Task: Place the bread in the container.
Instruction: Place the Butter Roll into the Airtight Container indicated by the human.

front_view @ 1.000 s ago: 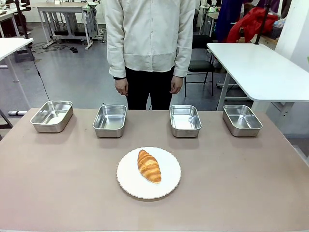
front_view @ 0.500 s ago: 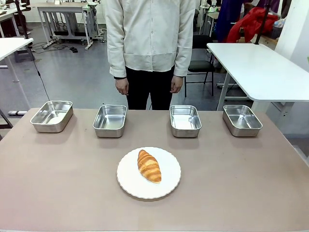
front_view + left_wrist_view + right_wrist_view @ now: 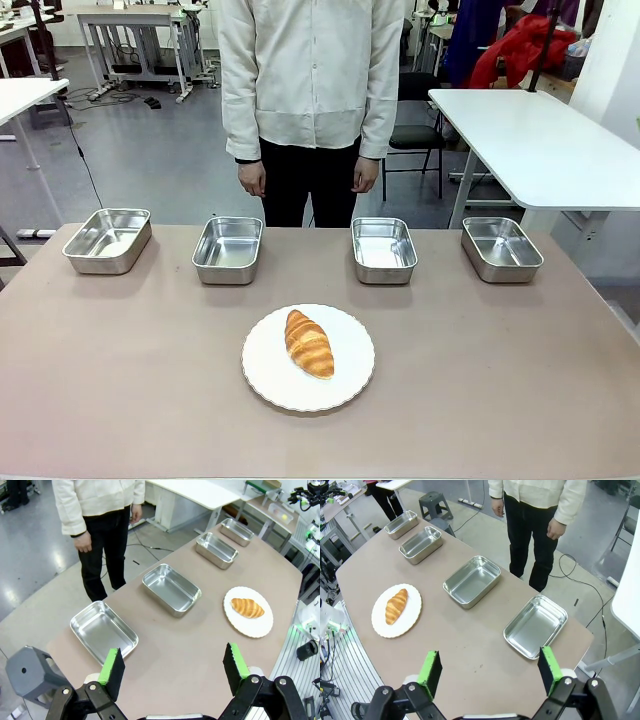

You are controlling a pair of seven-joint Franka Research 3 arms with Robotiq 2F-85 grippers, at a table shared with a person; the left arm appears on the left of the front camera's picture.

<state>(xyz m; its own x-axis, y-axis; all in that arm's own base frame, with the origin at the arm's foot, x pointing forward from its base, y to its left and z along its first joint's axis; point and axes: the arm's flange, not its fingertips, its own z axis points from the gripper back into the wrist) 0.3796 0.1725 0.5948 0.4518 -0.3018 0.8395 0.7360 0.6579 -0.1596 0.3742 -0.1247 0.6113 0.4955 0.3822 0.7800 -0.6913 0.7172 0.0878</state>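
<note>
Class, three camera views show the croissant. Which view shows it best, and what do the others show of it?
The front view: the croissant lies near and central on the white plate, its crust ridges plain. Both wrist views show it whole but farther off and smaller, ridges fainter.

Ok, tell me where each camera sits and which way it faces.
Front view: fixed at the robot's table edge, facing across the table to the standing person.
Left wrist view: above the table's left end, angled down along the tray row; left jaws open at the bottom.
Right wrist view: above the right end, angled down likewise; right jaws open at the bottom.
Shared: every view holds the croissant on its white plate.
</note>
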